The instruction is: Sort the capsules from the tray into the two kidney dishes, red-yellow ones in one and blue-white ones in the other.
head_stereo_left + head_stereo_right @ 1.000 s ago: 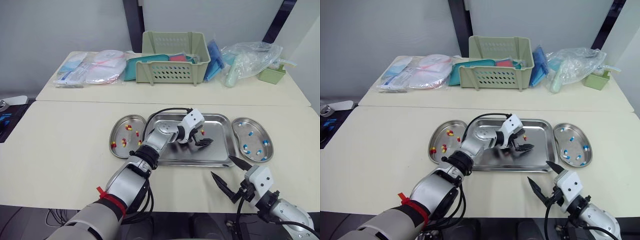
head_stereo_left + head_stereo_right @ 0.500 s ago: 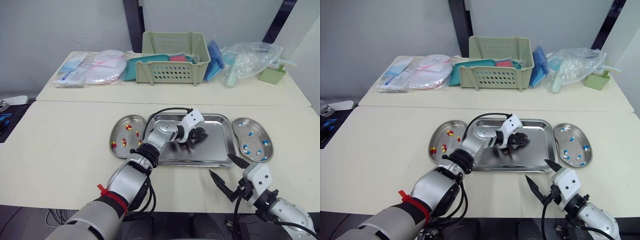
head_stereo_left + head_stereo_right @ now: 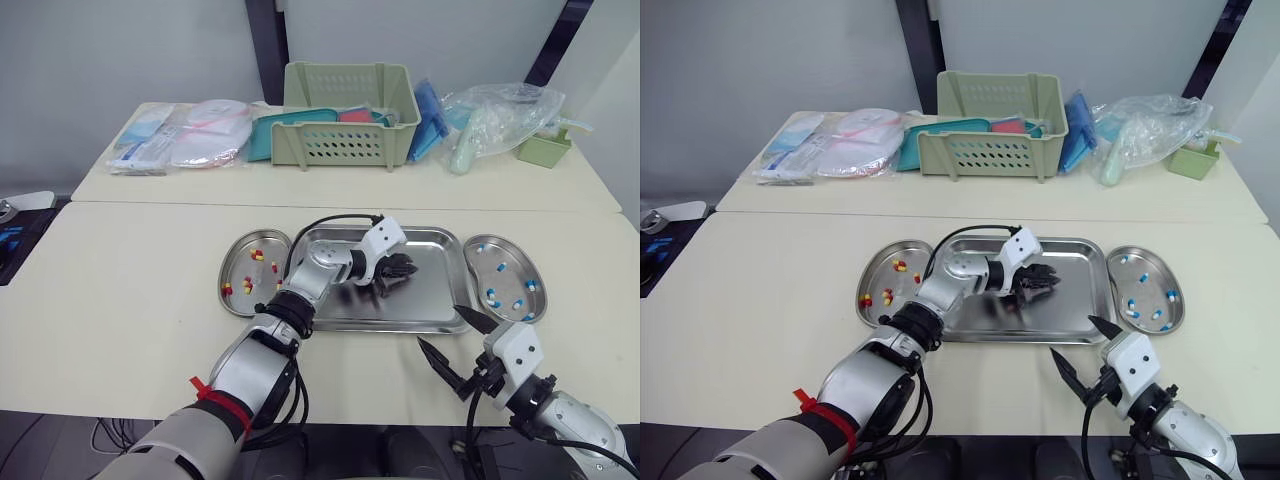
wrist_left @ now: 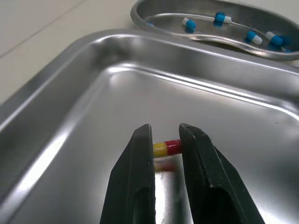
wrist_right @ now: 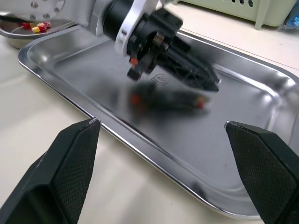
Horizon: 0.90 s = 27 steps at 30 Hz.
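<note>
The steel tray (image 3: 440, 300) lies mid-table between two kidney dishes. My left gripper (image 3: 403, 268) reaches into the tray and is shut on a red-yellow capsule (image 4: 167, 148), pinched between the two black fingers (image 4: 140, 154) just above the tray floor. The left dish (image 3: 236, 262) holds several red-yellow capsules (image 3: 258, 255). Several blue-white capsules (image 3: 491, 294) lie in the right dish (image 3: 507, 262). My right gripper (image 3: 442, 328) hovers open off the tray's front right corner, holding nothing. The right wrist view shows the left gripper (image 5: 208, 83) over the tray (image 5: 70, 60).
On the back table stand a green basket (image 3: 347, 115), flat packets (image 3: 180, 140) to its left, a clear bag (image 3: 500, 120) and a small green box (image 3: 544, 148) to its right. Bare tabletop (image 3: 120, 290) lies left of the dishes.
My left gripper's fingers, spread wide a second ago, have closed on the red-yellow capsule in the tray. The right gripper has shifted slightly and stays open.
</note>
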Available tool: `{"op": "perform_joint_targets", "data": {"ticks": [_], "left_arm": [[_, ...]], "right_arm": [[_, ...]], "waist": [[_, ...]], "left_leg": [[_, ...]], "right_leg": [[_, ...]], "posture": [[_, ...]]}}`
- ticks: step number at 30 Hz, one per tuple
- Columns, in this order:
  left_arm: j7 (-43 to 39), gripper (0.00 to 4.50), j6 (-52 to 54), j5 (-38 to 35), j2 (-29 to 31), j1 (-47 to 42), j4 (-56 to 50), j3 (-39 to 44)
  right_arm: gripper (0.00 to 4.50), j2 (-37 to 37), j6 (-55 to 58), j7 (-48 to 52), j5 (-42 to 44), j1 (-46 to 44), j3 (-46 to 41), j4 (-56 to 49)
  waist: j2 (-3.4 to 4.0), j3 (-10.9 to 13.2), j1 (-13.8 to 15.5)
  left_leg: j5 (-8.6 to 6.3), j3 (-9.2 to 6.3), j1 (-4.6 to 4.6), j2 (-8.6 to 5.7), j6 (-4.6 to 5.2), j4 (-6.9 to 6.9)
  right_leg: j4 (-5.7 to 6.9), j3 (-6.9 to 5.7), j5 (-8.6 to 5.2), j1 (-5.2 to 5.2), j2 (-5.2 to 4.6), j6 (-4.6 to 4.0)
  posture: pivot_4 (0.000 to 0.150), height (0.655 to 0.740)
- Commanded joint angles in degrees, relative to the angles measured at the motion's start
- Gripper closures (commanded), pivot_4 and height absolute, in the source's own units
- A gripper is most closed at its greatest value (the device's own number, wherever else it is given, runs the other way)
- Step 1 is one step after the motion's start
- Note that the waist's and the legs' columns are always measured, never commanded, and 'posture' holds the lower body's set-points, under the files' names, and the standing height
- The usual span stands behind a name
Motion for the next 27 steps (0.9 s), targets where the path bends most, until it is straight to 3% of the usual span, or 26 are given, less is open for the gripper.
{"op": "perform_joint_targets", "data": {"ticks": [1,6,12,19,25,26,27], "left_arm": [[-1.03,4.01,7.35,-3.13,3.81,3.07,-15.42,2.35],[-0.3,4.01,22.99,-7.54,15.05,11.73,-38.14,7.48],[3.04,4.01,37.72,-12.22,27.62,21.79,-54.53,17.21],[6.74,4.01,43.61,-15.32,34.07,31.12,-61.09,23.42],[10.36,4.01,44.6,-16.97,34.18,33.27,-59.96,25.76],[10.78,3.46,45.11,-17.65,34.02,33.16,-59.46,26.48],[11.01,3.27,45.47,-18.27,34.03,33.03,-59.13,26.9]], "right_arm": [[0.0,-1.82,-0.76,1.97,1.18,-0.25,-0.83,-2.66],[0.0,-5.96,0.77,6.16,3.82,-1.65,-0.5,-3.91],[0.0,-11.95,2.13,13.37,7.57,-3.91,1.12,-4.8],[0.0,-13.94,3.2,17.56,10.46,-11.97,3.14,-1.89],[0.0,-13.24,4.62,17.59,11.16,-15.3,4.69,-0.72],[0.0,-13.12,4.85,17.47,11.31,-15.51,4.79,-0.71],[0.0,-13.06,5.04,17.37,11.4,-15.7,4.89,-0.72]], "waist": [[0.04,-0.02,-0.08],[0.13,-0.07,-0.47],[0.11,-0.06,0.08],[0.04,-0.03,0.39],[-0.01,-0.01,0.35],[-0.03,0.0,0.33],[-0.03,0.0,0.32]], "left_leg": [[0.0,-0.02,0.0,0.0,0.0,0.0],[0.0,-0.03,0.04,0.03,0.0,-0.01],[-0.01,-0.07,0.03,0.03,0.03,0.02],[-0.02,-0.1,0.02,0.03,0.04,0.07],[-0.02,-0.12,0.0,0.03,0.04,0.07],[-0.02,-0.12,0.0,0.03,0.04,0.07],[-0.02,-0.12,0.0,0.04,0.04,0.07]], "right_leg": [[0.0,-0.02,0.0,0.01,0.0,0.0],[0.01,-0.01,0.0,0.03,0.01,0.0],[-0.01,-0.03,0.0,0.06,0.0,0.0],[-0.02,-0.06,0.0,0.08,-0.01,0.0],[-0.02,-0.1,0.0,0.07,-0.01,0.0],[-0.01,-0.09,0.0,0.07,-0.01,0.0],[-0.01,-0.1,0.0,0.07,-0.01,0.0]], "posture": [[0.15,0.74],[0.15,0.74],[0.15,0.74],[0.15,0.74],[0.15,0.74],[0.15,0.74],[0.15,0.74]]}}
